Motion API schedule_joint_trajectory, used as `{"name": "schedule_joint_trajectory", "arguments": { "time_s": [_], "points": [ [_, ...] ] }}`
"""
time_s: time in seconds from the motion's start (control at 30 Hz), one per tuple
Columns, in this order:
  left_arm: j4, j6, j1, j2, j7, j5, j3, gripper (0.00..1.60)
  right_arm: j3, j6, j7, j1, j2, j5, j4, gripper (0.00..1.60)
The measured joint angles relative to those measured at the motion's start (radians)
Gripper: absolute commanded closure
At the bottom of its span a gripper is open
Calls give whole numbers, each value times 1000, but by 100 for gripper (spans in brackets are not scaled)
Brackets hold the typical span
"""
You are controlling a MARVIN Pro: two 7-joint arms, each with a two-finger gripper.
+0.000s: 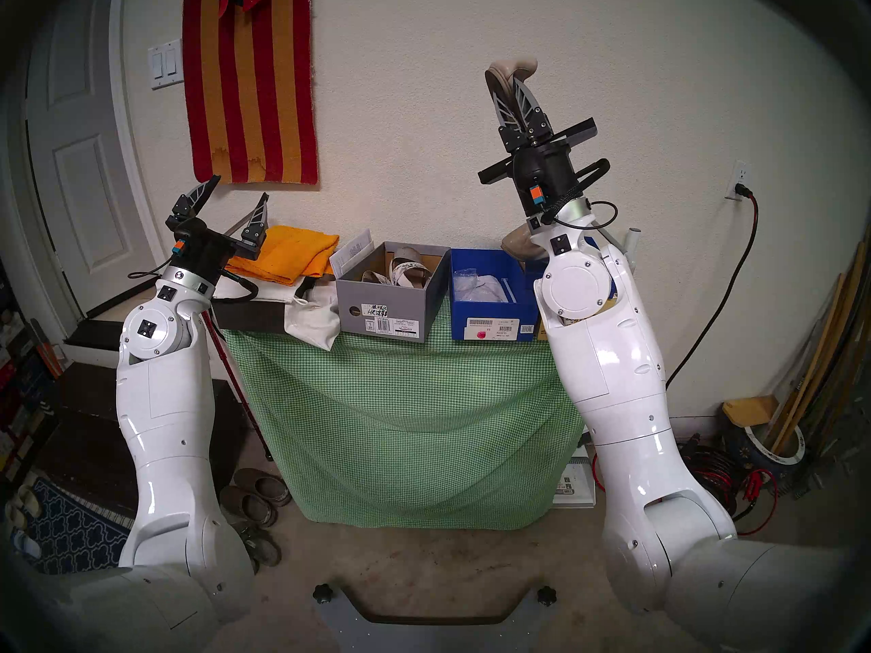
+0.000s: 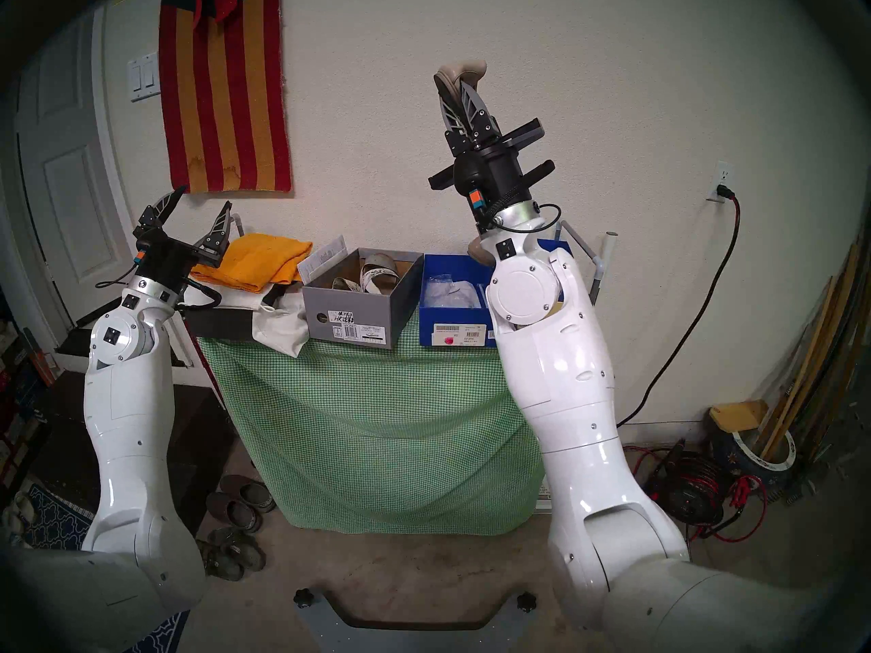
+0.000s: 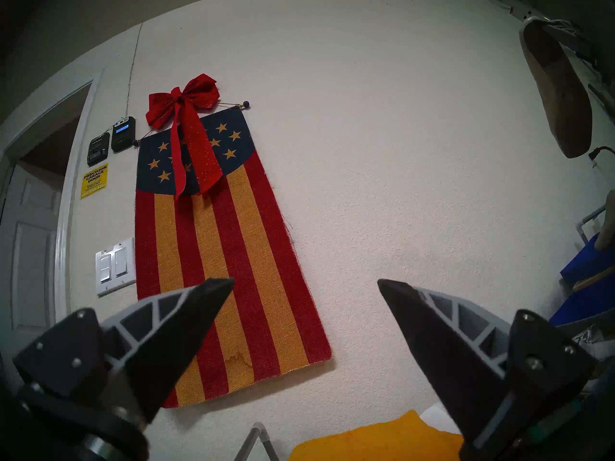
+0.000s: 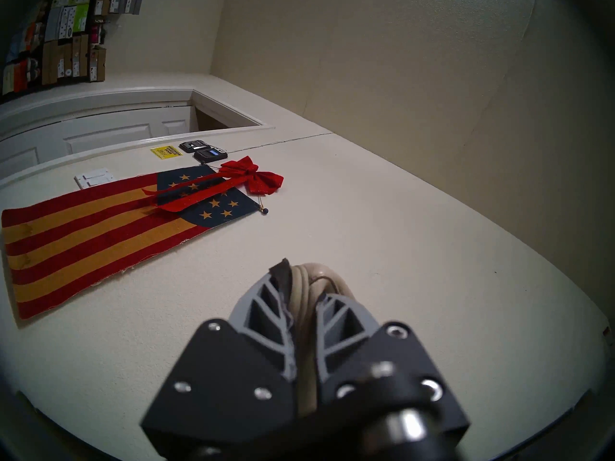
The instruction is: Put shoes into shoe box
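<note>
One beige flat [image 1: 511, 72] clamped in R hand [image 1: 513, 96], raised high above blue box [image 1: 490, 327] | L hand [image 1: 238, 197] spread, empty | tip: lower slow, toe-first into blue box beside tissue, then release | sandals [image 1: 400, 272] already in grey box [image 1: 384, 315].

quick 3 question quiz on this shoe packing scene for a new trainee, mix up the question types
1. True or false: the left gripper is shut on a shoe.
2. What lies in the grey shoe box? A) strappy sandals B) an orange cloth C) nothing
3. Fill in: the right gripper holds a beige flat raised above the ____ shoe box.

Key: 1 false, its jaws stand wide open and empty. 2 A, the sandals. 3 blue.
</note>
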Motion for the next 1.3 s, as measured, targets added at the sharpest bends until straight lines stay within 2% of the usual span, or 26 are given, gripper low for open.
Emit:
{"name": "schedule_joint_trajectory", "arguments": {
  "time_s": [0.27,0.53,0.8,1.3],
  "points": [
    [-113,97,55,-33,33,41,-10,0,-1,-13,-58,24,-17,-37,52,160],
    [-203,189,99,-66,63,82,-13,0,3,28,-45,103,-29,-75,215,160],
    [-258,251,129,-91,85,115,-12,0,9,67,27,191,-30,-105,384,160],
    [-336,349,163,-126,121,171,-2,0,6,96,222,334,1,-128,689,160]
  ]
}}
